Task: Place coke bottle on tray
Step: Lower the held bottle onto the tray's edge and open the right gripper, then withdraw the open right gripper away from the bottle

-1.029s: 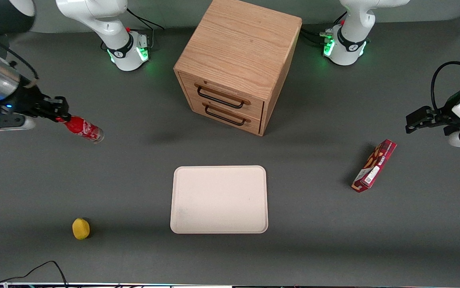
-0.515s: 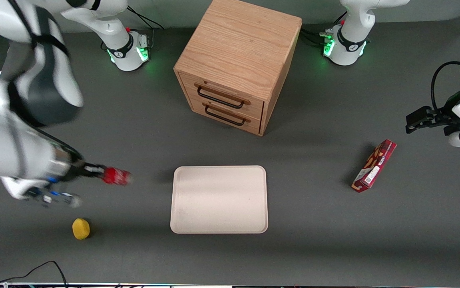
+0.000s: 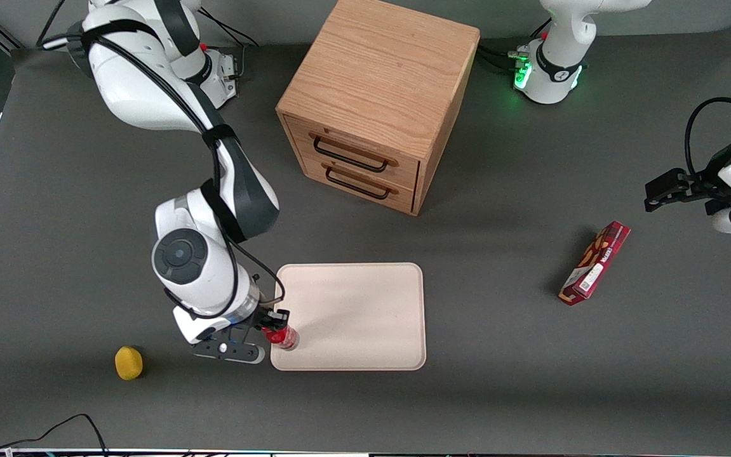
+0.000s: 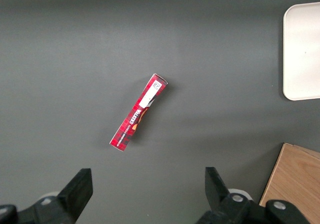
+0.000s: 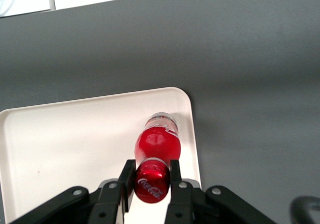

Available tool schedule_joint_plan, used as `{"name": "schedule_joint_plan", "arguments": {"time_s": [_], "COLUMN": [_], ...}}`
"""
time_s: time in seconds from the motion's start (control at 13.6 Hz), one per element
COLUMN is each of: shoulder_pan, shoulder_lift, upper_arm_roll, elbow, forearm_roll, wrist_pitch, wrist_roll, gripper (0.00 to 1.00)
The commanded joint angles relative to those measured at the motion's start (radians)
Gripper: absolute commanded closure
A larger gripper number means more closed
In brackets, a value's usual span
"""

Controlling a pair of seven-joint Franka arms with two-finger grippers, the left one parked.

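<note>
The dark grey counter (image 3: 54,266) was seen carrying everything. A wooden drawer cabinet (image 3: 375,95) was stood near the counter's edge farthest from the front camera, about midway along it. The tray (image 3: 365,311) was laid flat in front of the cabinet's drawers, nearer the camera-side edge, well apart from the cabinet. A long red snack box (image 3: 595,262) was seen toward the parked arm's end of the counter, and a small yellow lemon-like object (image 3: 128,362) toward the working arm's end, close to the camera-side edge.

The end effector (image 3: 270,331) was positioned over the tray's corner nearest the camera at the working arm's end. In the right wrist view it (image 5: 151,180) was seen clenched on the cap of the coke bottle (image 5: 157,145), the bottle's clear base pointed down at the tray surface just inside the rim. The bottle (image 3: 282,337) was thus held above that corner; whether its base was touching the tray could not be told.

Two risks were judged. Since the bottle was so close to the rim, a base set partly on the rim could be tipped off onto the counter. Since it was gripped only by the cap, a tilted release could let it topple and roll.
</note>
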Motion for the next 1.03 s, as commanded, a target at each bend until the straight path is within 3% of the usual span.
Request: {"name": "schedule_joint_plan", "arguments": {"time_s": [0.0,0.22,0.29,0.37,0.44,0.66,0.96], "shoulder_pan": [0.017,0.017,0.017,0.017,0.017,-0.016,-0.127], "shoulder_lift": [0.045,0.053,0.053,0.052,0.045,-0.089,-0.582], "upper_arm_roll": [-0.014,-0.014,-0.014,-0.014,-0.013,-0.005,0.01], "elbow": [0.058,0.049,0.043,0.043,0.043,-0.09,-0.635], "forearm_roll": [-0.016,-0.024,-0.033,-0.05,-0.053,-0.05,-0.036], "wrist_pitch": [0.033,0.035,0.035,0.035,0.034,-0.062,-0.063], "wrist_roll": [0.026,0.024,0.026,0.026,0.026,0.011,-0.109], "gripper": [1.0,0.97,0.52,0.16,0.0,0.0,0.0]}}
